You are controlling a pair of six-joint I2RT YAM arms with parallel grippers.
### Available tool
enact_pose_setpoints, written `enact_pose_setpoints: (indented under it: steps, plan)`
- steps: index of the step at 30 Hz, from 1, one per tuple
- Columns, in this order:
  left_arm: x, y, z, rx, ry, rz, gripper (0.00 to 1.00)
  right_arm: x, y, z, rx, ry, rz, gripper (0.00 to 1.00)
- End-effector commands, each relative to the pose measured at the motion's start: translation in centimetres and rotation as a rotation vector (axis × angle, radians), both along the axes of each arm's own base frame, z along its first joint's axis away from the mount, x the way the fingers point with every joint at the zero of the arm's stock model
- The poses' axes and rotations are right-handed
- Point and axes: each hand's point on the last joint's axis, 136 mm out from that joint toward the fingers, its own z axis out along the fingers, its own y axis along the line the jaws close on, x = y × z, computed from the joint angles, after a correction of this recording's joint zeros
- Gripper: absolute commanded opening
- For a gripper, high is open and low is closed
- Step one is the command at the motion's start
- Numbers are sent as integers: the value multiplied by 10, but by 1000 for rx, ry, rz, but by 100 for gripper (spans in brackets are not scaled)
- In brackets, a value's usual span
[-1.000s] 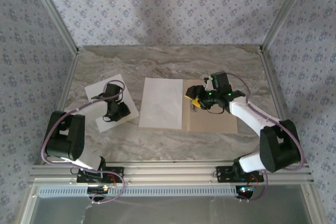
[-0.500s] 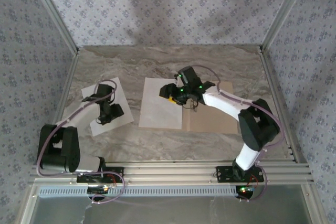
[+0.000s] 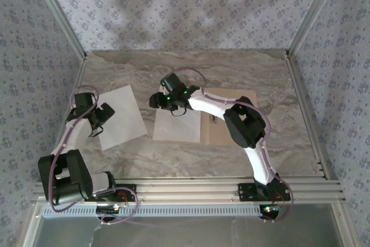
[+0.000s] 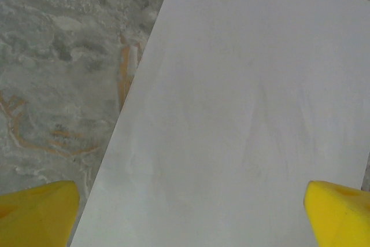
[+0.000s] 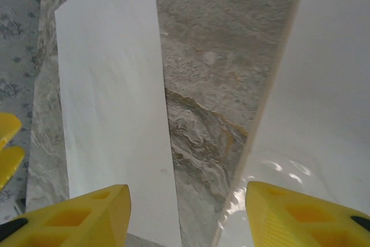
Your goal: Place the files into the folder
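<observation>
The loose file (image 3: 124, 118) lies near the table's (image 3: 173, 65) left edge, under the left gripper (image 4: 188, 218), fingers spread. The second file (image 3: 176, 125) covers the open folder's (image 3: 231, 130) left half; the right gripper (image 5: 191, 218) hovers half open above its far-left corner.

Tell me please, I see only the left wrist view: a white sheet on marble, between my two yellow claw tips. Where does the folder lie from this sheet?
Observer: The folder lies to the right of that sheet, apart from it, with a strip of bare table between them.
Operator: Is it open or closed?
Observer: It lies flat and looks open: the left half is white and the right half tan, with a small metal clip near the middle.
Operator: And where is the other arm?
Observer: The right claw hovers open above the folder's left edge, near its far corner.
</observation>
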Motion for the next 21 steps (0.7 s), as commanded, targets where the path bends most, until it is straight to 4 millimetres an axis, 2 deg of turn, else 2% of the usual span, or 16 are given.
enact_pose_setpoints:
  steps: [1,10,21]
  plan:
    - [13,3,5,11,-66,-32,100,0,13,-12,-52,-40,26,56]
    - [7,9,-22,-29,49,-30,100,-12,54,-36,-36,-6,91,56]
    - [5,3,-51,-97,146,-48,99,-28,78,-48,-28,25,141,55]
